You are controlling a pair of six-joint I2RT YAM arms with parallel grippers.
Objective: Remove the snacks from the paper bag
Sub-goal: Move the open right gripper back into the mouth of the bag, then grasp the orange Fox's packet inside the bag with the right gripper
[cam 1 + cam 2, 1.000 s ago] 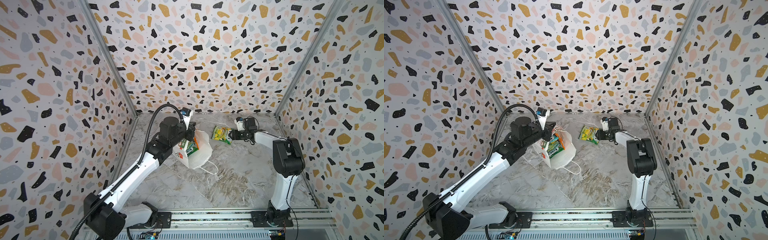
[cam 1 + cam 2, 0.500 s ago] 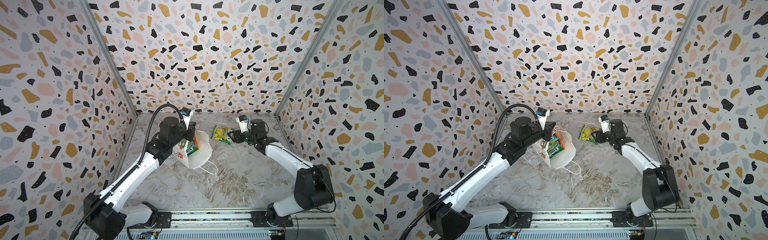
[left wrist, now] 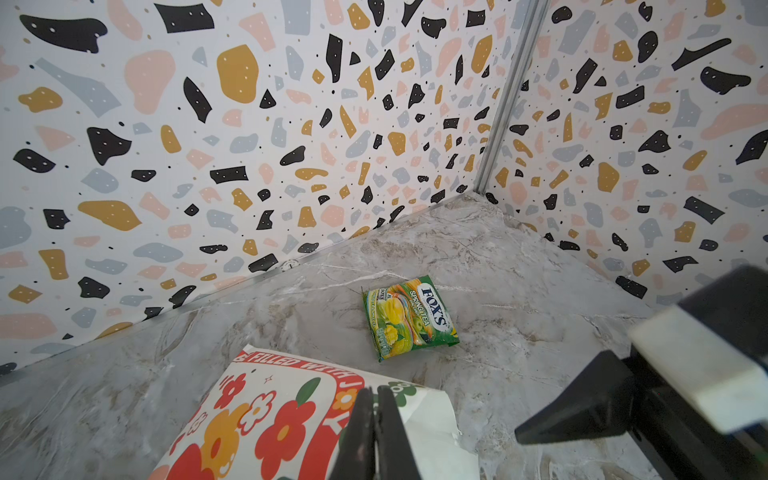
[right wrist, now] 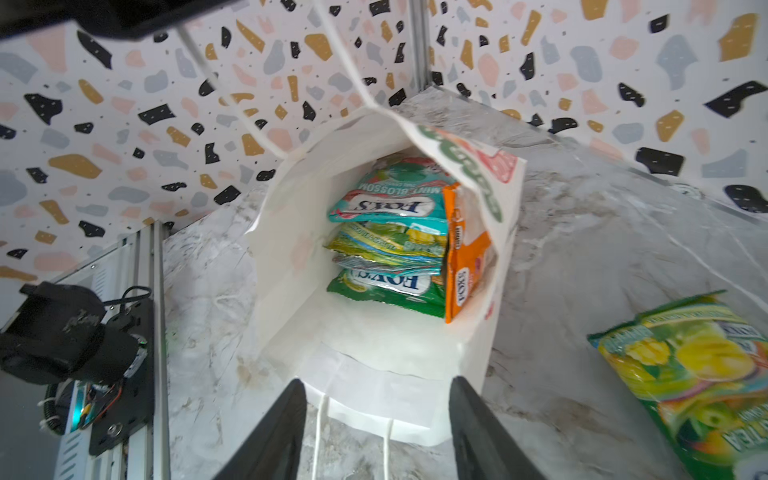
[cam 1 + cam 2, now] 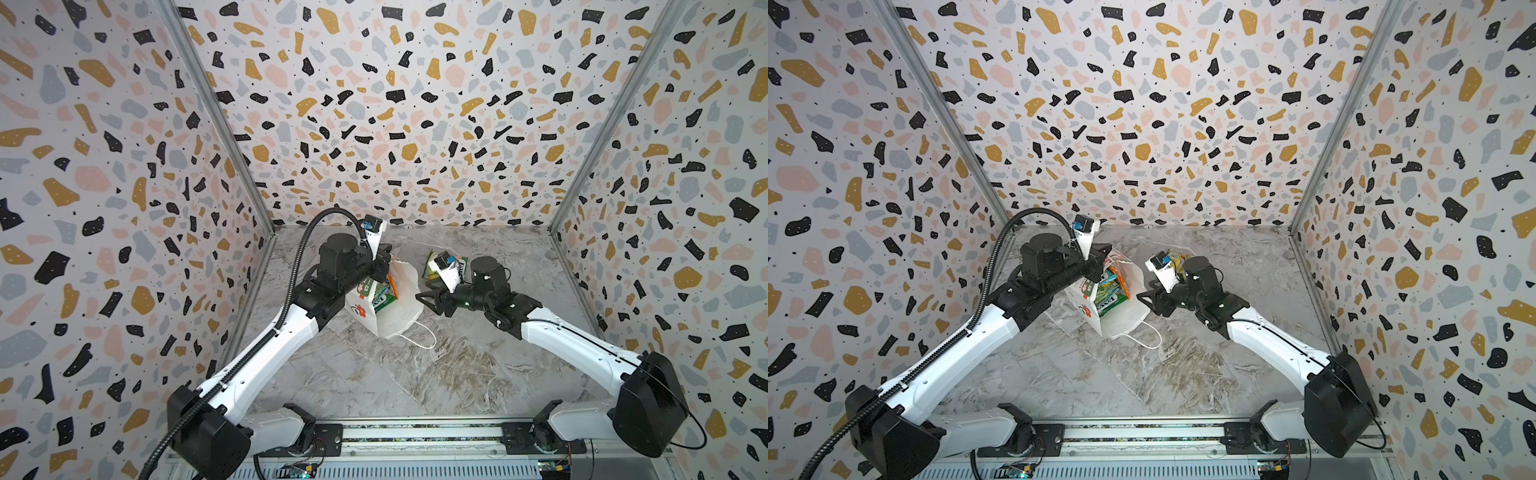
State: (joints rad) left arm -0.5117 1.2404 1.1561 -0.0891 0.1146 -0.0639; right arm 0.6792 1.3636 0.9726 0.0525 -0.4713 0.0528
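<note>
Left gripper is pressed together, pinching the top edge of the bag. The right gripper sits right at the opening, spread wide with nothing in it. The bag lies tipped on the table with its mouth facing the right gripper and teal, green and orange packets stacked inside, while one green packet lies out on the table near the bag, not touching it.

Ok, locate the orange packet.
In the right wrist view, the orange packet stands on edge inside the paper bag, beside the stacked packets; the left gripper's jaws hold that bag.
</note>
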